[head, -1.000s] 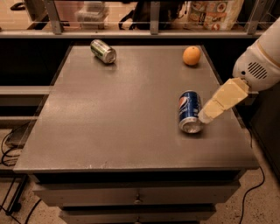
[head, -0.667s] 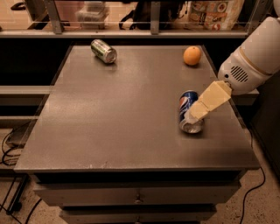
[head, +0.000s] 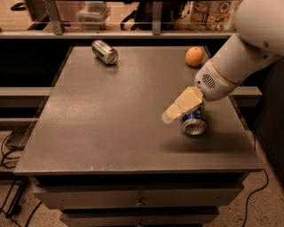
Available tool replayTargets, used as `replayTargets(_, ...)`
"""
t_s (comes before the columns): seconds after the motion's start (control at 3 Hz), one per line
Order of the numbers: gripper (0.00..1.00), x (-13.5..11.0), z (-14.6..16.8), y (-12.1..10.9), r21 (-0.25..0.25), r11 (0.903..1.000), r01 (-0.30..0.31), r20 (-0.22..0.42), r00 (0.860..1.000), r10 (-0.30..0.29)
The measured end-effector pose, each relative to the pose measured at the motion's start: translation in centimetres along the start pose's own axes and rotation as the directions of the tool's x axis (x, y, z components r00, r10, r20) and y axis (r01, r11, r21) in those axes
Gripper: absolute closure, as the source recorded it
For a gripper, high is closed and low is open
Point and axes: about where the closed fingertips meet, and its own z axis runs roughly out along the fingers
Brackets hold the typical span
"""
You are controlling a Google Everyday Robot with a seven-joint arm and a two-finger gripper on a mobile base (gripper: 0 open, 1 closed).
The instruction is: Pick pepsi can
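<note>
The pepsi can (head: 194, 122) lies on its side on the grey table (head: 111, 115), toward the right front, its silver end facing the camera. Only its lower part shows. My gripper (head: 171, 114) reaches in from the right on a white arm (head: 242, 53). Its beige fingers (head: 183, 104) sit over the can's upper left and hide its label. The tips point down-left, just left of the can.
A green-and-silver can (head: 105, 52) lies on its side at the back left of the table. An orange (head: 194, 56) sits at the back right. A shelf with a rail and packaged goods (head: 213, 13) runs behind the table. Cables lie on the floor at left.
My arm and gripper have moved left, from beside the can's right side to over it, and now cover most of it. The can, the orange and the green can have not moved.
</note>
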Motion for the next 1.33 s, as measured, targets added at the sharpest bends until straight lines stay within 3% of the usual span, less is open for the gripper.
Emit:
replayTargets(0.67,0.46,0.2,3.4,-1.5,0.051,0.9958,-0.076,-0.054,0.995,0.079)
replayTargets(1.0,0.70,0.2,3.2,-1.7,0.061,0.9948,-0.082,-0.050,0.995,0.085)
replayTargets(1.33,0.93,-0.7,0.2,-1.3,0.084,0.9959,-0.034,0.013,0.999,0.033)
